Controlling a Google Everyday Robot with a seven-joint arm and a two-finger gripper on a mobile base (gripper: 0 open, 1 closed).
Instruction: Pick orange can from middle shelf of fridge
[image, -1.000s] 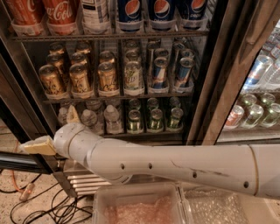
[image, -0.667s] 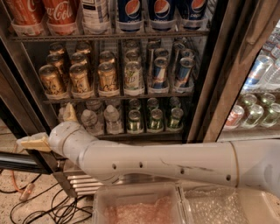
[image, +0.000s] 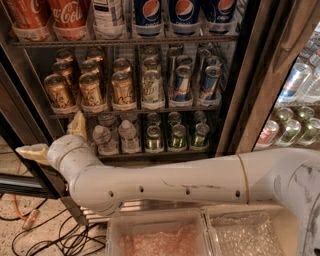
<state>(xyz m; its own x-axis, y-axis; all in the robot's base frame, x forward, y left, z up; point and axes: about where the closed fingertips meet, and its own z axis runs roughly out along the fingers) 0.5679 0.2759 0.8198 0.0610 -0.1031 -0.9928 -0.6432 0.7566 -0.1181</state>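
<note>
Several orange cans stand in rows on the left half of the middle shelf (image: 135, 111) of the fridge (image: 250, 75); the front ones are at left (image: 59, 92), middle (image: 91, 91) and right (image: 122, 89). A pale can (image: 152, 87) and blue-and-silver slim cans (image: 182, 82) stand to their right. My gripper (image: 55, 138) is below and left of the orange cans, outside the lower shelf. It is open and empty. One cream finger (image: 77, 125) points up and the other points left. My white arm (image: 175, 182) crosses the view below the shelves.
Cola and Pepsi bottles (image: 70, 15) fill the top rack. Water bottles (image: 102, 137) and green cans (image: 175, 135) fill the lower rack. A second cooler with cans (image: 300, 100) is at the right. Cables (image: 50, 230) lie on the floor, and plastic trays (image: 160, 235) sit below the arm.
The wrist has moved a little up and to the left. The upper finger now stands in front of the lower rack's left end. The cans have not moved.
</note>
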